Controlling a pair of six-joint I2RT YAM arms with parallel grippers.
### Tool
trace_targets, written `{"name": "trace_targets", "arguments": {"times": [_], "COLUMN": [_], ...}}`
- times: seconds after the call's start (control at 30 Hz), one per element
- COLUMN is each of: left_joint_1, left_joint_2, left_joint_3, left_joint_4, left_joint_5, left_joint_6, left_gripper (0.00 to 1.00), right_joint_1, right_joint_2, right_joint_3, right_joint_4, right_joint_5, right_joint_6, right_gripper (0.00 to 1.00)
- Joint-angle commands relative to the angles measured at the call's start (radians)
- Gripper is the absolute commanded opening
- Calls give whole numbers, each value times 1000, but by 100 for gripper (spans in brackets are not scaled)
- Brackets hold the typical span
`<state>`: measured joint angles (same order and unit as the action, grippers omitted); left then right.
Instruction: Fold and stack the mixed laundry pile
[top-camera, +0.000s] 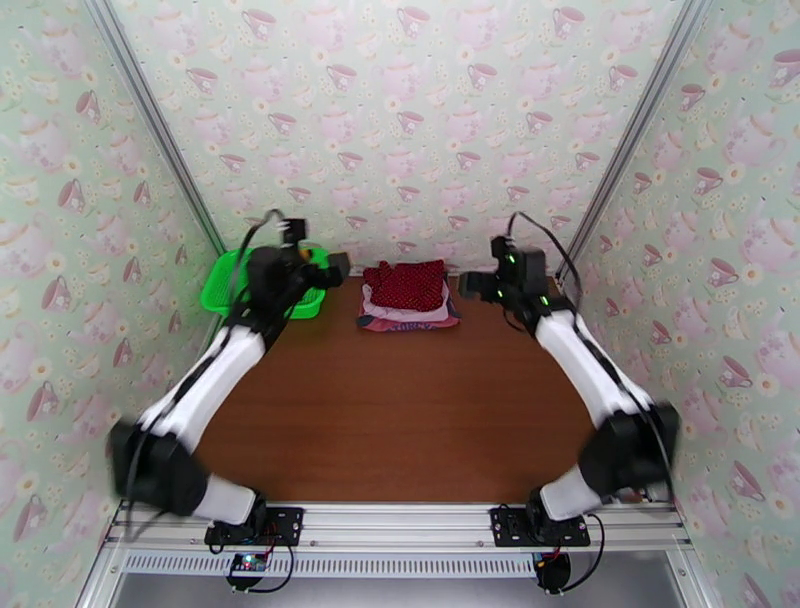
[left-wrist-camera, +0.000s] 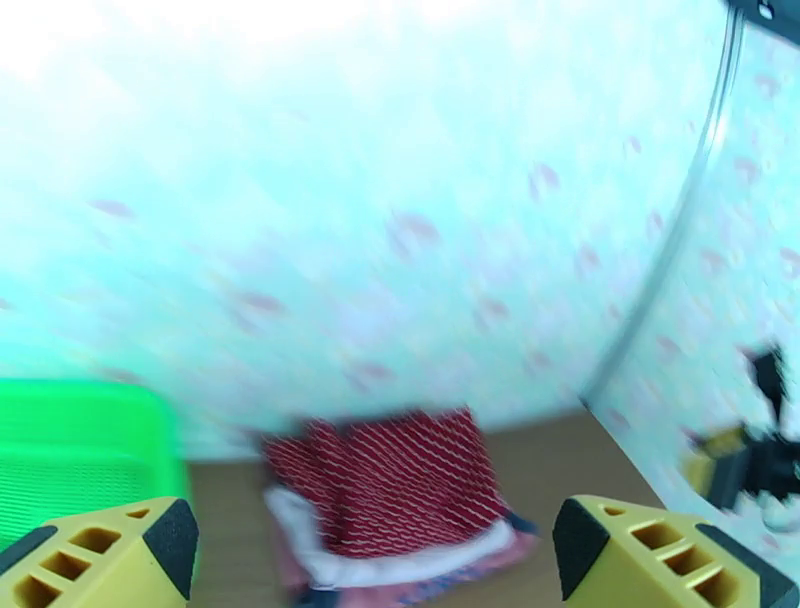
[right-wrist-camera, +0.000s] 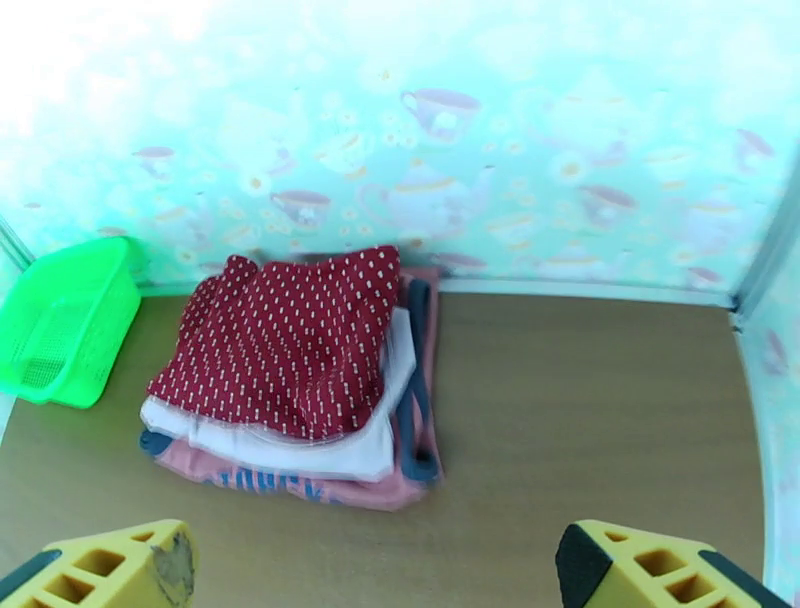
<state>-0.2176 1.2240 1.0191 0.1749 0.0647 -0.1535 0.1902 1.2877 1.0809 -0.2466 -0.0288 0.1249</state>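
Walls: pale green teacup wallpaper closes in three sides, with metal rails running up the far corners.
Table: brown wooden table, both arm bases bolted along its near edge.
Top view, laundry pile: the laundry pile sits as one folded stack at the far middle of the table, close to the back wall, with the dark-red dotted cloth on top.
Top view, basket: a bright green basket stands at the far left, apart from the stack.
Top view, arms: the left gripper hangs just left of the stack and the right gripper just right of it. Neither touches the clothes.
Left wrist view: blurred. Two yellow fingers stand wide apart with nothing between them, so that gripper is spread and empty. The stack lies ahead, with the basket at the left edge.
Right wrist view, gripper: yellow fingers are parted just as wide and hold nothing.
Right wrist view, stack: the dotted cloth lies over a pale piece, which rests on the dusty-red tank top. Its dark trim and part of its text show at the near edge.
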Motion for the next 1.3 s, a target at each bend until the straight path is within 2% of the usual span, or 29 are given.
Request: {"name": "trace_targets", "arguments": {"times": [0.0, 0.13, 0.2, 0.3, 0.33, 0.4, 0.5, 0.53, 0.57, 0.6, 0.63, 0.67, 0.7, 0.73, 0.77, 0.8, 0.87, 0.9, 1.03, 1.27], "left_joint_1": [20, 30, 49, 83, 90, 104, 133, 145, 137, 162, 193, 199, 198, 197, 195, 190, 190, 188, 185, 191], "left_joint_2": [-93, -213, -184, -35, -1, 94, 285, 382, 363, 299, 310, 335, 327, 323, 331, 328, 330, 328, 327, 330], "left_joint_3": [-325, -668, -783, -846, -836, -780, -722, -712, -701, -674, -662, -674, -678, -676, -679, -681, -673, -672, -644, -642], "left_joint_4": [91, 305, 447, 701, 730, 772, 854, 973, 894, 736, 752, 810, 796, 791, 812, 808, 797, 792, 737, 737], "left_joint_5": [-222, -464, -507, -526, -472, -426, -347, -327, -346, -281, -217, -205, -211, -231, -238, -245, -243, -241, -203, -196], "left_joint_6": [130, 132, 135, 143, 159, 193, 213, 237, 222, 192, 183, 189, 180, 175, 181, 183, 187, 187, 204, 203], "left_gripper": [100, 100, 100, 100, 100, 100, 100, 100, 100, 100, 100, 100, 100, 100, 100, 100, 100, 100, 100, 100], "right_joint_1": [2, 0, -2, -12, -15, -17, -24, -34, -46, -49, -63, -73, -95, -114, -127, -155, -167, -169, -169, -169], "right_joint_2": [-161, -365, -383, -331, -301, -226, -102, -52, 4, 33, 65, 113, 202, 314, 285, 230, 269, 252, 260, 259], "right_joint_3": [-317, -636, -735, -832, -796, -781, -806, -814, -805, -764, -747, -756, -752, -756, -741, -694, -693, -685, -689, -684], "right_joint_4": [212, 365, 444, 626, 574, 651, 928, 1040, 1105, 1064, 1070, 1159, 1207, 1378, 1283, 1108, 1172, 1126, 1151, 1141], "right_joint_5": [173, 282, 316, 344, 343, 338, 319, 294, 255, 236, 169, 130, 99, 76, 83, 56, 39, 40, 39, 40], "right_joint_6": [11, 4, -13, -23, -12, -28, -63, -68, -82, -116, -154, -175, -165, -146, -128, -106, -89, -91, -92, -94], "right_gripper": [100, 100, 100, 100, 100, 100, 100, 100, 100, 100, 100, 100, 100, 100, 100, 100, 100, 100, 100, 100]}}
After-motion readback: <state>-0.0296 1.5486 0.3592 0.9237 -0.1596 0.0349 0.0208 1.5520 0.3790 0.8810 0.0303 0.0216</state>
